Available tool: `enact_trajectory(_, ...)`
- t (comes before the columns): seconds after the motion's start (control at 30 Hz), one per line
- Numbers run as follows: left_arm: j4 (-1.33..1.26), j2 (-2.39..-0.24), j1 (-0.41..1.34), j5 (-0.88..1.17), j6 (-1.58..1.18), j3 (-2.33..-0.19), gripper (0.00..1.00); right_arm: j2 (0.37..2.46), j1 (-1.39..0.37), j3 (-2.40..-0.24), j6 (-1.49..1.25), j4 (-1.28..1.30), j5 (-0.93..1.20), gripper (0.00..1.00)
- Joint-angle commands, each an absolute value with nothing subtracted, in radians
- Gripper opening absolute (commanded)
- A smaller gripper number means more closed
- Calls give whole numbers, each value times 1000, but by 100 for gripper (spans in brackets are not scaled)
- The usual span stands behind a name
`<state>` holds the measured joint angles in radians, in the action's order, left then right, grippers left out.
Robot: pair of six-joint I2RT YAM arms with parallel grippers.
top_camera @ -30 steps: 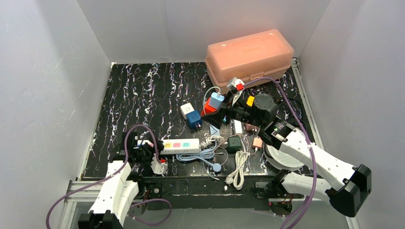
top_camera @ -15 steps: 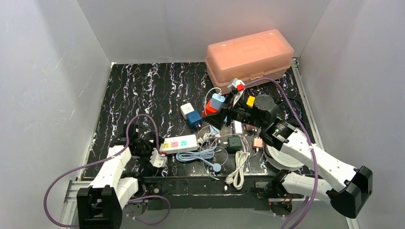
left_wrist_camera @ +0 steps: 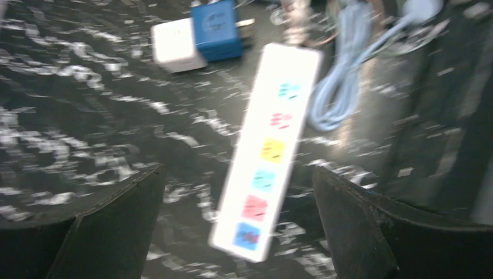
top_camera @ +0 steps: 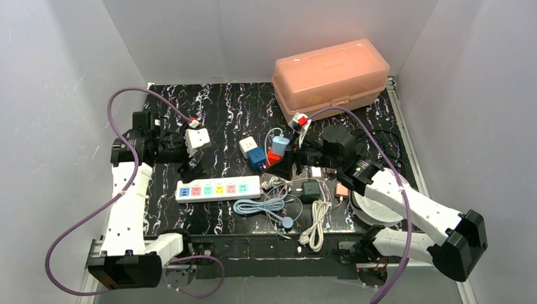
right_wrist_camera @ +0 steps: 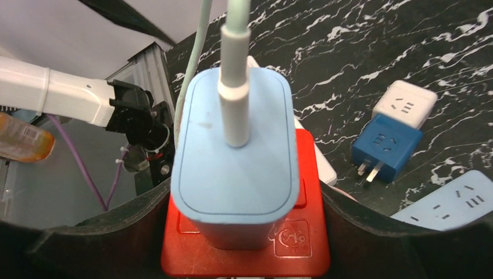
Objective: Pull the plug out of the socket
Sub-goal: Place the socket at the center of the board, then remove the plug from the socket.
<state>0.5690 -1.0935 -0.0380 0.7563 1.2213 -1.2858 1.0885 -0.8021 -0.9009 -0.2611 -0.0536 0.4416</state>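
Pale-blue charger plug (right_wrist_camera: 235, 174) sits fully seated in a red socket cube (right_wrist_camera: 244, 247), a pale cable (right_wrist_camera: 235, 70) rising from its top. The right gripper (right_wrist_camera: 245, 197) pinches the red cube from both sides, its black fingers (right_wrist_camera: 87, 238) pressed against the cube's flanks. Seen from the overhead camera, the pair sits behind the right end of a white power strip (top_camera: 218, 189), which lies flat on the black marbled table (top_camera: 209, 107) with its row of blue, red, yellow, pink and teal outlets facing up.

The left gripper (left_wrist_camera: 238, 170) hangs above the strip's left half with its jaws spread wide and nothing between them. Its wrist camera, blurred, looks down on the strip running lengthwise through the gap.

A white cube adapter (top_camera: 247, 145) and a blue cube adapter (top_camera: 256, 158) rest touching each other just behind the strip's right half, near the red cube. A coiled light-blue cord (top_camera: 266, 206) lies just in front of the strip's right end. A black adapter (top_camera: 310, 190) sits off that same end, with a bundled white cord (top_camera: 315, 225) in front of it. Well behind the strip, against the back wall, stands a closed translucent salmon plastic box (top_camera: 329, 69).
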Motion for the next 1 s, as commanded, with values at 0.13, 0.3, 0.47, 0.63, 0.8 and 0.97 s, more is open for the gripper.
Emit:
enact_trajectory(0.13, 697, -1084, -28, 1279, 525, -1285, 98, 1191, -917, -1000, -248, -137, 548, 1)
enact_trajectory(0.3, 242, -1078, 33, 1278, 59, -1208, 98, 1271, -994, -1100, -206, -104, 583, 1)
enact_trajectory(0.47, 135, -1106, 76, 1288, -23, -1252, 98, 1335, -1029, -1162, -188, -67, 606, 1)
enact_trajectory(0.63, 69, -1096, 116, 1322, -43, -1239, 98, 1377, -1046, -1203, -177, -51, 621, 1)
enact_trajectory(0.8, 67, -1054, 143, 1398, -21, -1215, 98, 1389, -1046, -1217, -167, -37, 609, 1)
enact_trajectory(0.97, 128, -1023, 143, 1400, 78, -1218, 98, 1380, -1047, -1207, -168, -43, 612, 1)
